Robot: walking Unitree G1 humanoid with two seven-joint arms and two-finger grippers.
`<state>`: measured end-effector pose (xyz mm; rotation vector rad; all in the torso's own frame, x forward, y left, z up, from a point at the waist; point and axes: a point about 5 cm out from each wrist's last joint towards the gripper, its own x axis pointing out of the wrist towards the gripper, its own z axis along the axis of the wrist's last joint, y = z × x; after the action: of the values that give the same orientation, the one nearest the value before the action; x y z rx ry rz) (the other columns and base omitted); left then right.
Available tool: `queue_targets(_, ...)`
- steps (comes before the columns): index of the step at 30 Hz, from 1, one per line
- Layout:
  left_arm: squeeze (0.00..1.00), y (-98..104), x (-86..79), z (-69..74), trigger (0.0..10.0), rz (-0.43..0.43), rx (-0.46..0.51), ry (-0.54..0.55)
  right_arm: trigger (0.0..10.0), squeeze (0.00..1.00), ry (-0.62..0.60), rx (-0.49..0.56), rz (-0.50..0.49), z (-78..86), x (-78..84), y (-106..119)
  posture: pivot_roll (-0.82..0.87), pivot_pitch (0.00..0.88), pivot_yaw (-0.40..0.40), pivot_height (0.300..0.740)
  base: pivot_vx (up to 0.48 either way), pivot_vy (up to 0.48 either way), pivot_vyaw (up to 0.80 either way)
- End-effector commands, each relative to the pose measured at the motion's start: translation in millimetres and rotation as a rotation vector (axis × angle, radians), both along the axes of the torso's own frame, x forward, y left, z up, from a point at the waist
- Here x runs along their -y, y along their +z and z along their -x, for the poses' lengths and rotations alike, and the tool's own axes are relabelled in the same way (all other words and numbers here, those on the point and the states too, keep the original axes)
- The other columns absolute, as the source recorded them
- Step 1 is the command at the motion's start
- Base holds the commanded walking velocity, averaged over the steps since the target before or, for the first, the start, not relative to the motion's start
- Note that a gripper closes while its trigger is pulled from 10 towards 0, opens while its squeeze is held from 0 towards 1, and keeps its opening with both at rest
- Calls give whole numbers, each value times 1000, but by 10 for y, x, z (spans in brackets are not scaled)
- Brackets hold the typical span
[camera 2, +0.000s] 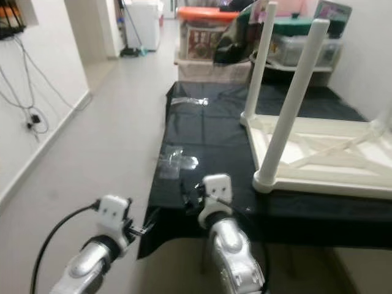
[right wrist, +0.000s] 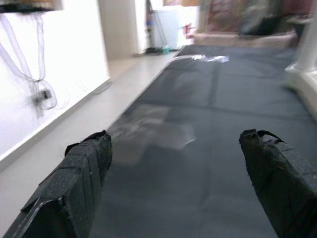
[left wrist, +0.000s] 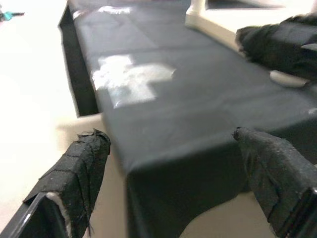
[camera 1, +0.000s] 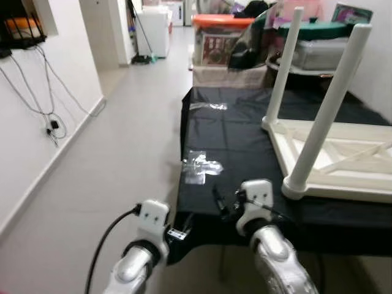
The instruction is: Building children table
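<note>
So the children's table [camera 1: 343,156] lies upside down on the black-covered surface [camera 1: 245,128], at about two o'clock from my right gripper [right wrist: 178,168] and farther off toward one o'clock from my left gripper [left wrist: 173,168]. Its top is flat on the cloth with the underside frame facing up. Two white legs stand upright from it: the near leg [camera 1: 327,104] rises from the corner closest to me, and the far leg [camera 1: 283,67] stands behind it toward twelve o'clock. The short side of the table runs away from me along the cloth, from six to twelve o'clock.

My right gripper hovers over the near edge of the cloth, its two padded fingers spread wide apart with nothing between them. In the right wrist view the white edge of the table sits off at about two o'clock, well apart from the fingers. My left gripper hangs just off the near left corner of the black surface, over the floor [camera 1: 122,153], fingers likewise wide apart and empty.

Right is clearly the nearer arm. I judge the next reach belongs to it, swinging toward two o'clock to meet the near leg or the table's near corner. The left would have to cross the whole cloth. A patch of clear tape [camera 1: 201,165] shines on the cloth at my twelve o'clock.
</note>
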<state>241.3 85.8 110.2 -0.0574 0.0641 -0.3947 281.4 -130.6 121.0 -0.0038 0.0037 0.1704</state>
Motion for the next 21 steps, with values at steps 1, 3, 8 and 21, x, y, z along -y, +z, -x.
queue_targets(1, 0, -9, -54, -3, 10000, -11, -8, 10, 10000, 0, 12, 11, -20, -17, -56, 20, 46, 0, -37, 740, 394, 0, 0)
queue_targets(3, 0, -8, -54, 0, 10000, -10, -8, 9, 10000, 0, 12, 15, -20, -22, -55, 26, 46, 0, -37, 740, 394, 0, 0)
queue_targets(8, 0, -30, -40, 26, 10000, -7, -11, 2, 10000, 0, 15, 31, -25, -94, -62, 64, 55, 0, -51, 740, 395, 0, 0)
queue_targets(21, 0, -75, -45, 76, 10000, -1, -30, 19, 10000, 0, -112, 80, 77, -547, -164, 459, 60, 0, -63, 740, 45, 0, 0)
